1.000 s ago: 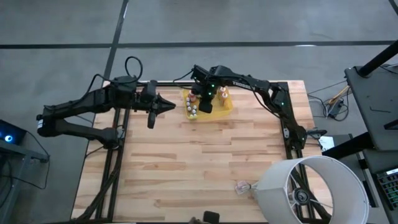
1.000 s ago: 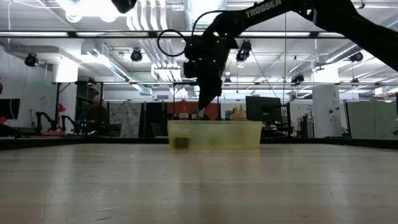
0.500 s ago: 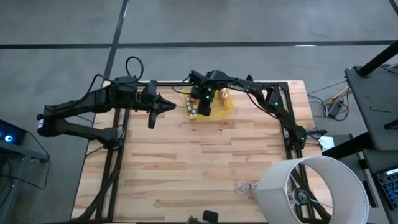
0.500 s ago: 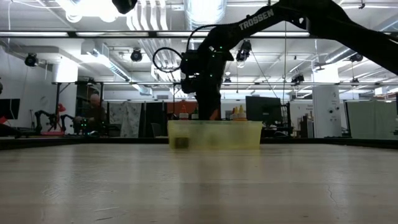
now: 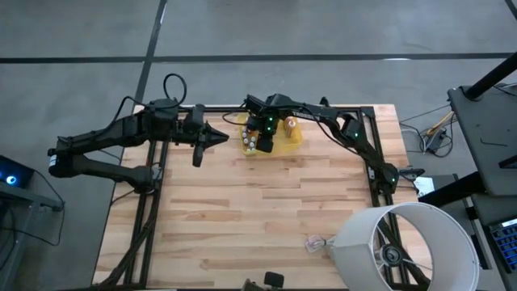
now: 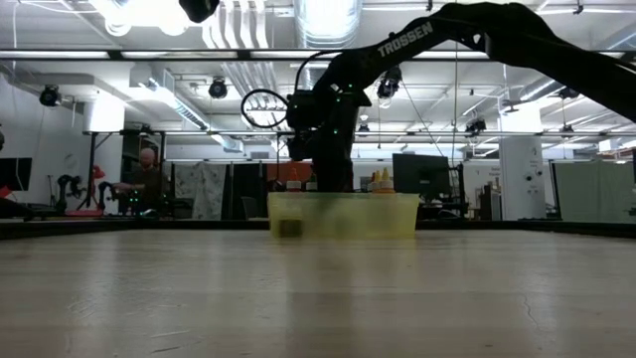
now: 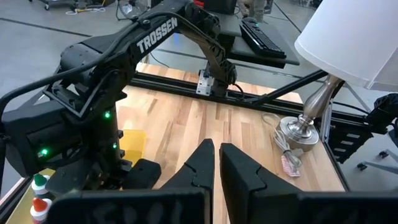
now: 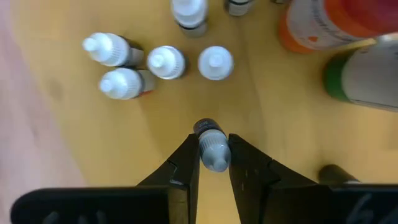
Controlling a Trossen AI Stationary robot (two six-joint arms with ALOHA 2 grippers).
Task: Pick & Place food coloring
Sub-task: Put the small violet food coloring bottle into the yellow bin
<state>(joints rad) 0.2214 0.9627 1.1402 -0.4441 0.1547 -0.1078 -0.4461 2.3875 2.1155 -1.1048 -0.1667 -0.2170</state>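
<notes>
A translucent yellow tray (image 5: 296,137) stands at the table's far edge, near the middle. Several tiny food coloring bottles with white caps (image 8: 166,62) stand on its floor. My right gripper (image 8: 214,163) points down into the tray and is shut on one more small pale bottle (image 8: 213,149). In the low view its fingers (image 6: 333,184) reach down behind the tray's wall (image 6: 388,214). My left gripper (image 5: 224,137) hangs shut and holding nothing, just left of the tray. My right gripper pinches the small bottle by its two sides (image 8: 203,151) between its two fingers. The fingers come from above, pointing down. The bottle's pale cap end faces up toward the wrist. I cannot tell whether its lower end rests on the tray floor.
Larger orange (image 8: 311,31) and green (image 8: 360,74) bottles stand in the tray beside the small ones. A lamp with a white shade (image 5: 404,242) and a crumpled clear scrap (image 5: 315,241) sit at the near right. Bare wood lies between.
My right gripper has gone down into the tray with the small bottle still between its fingers. A second ago its fingertips hung above the tray's rim; they now stand behind the tray's wall. My left arm has kept still.
</notes>
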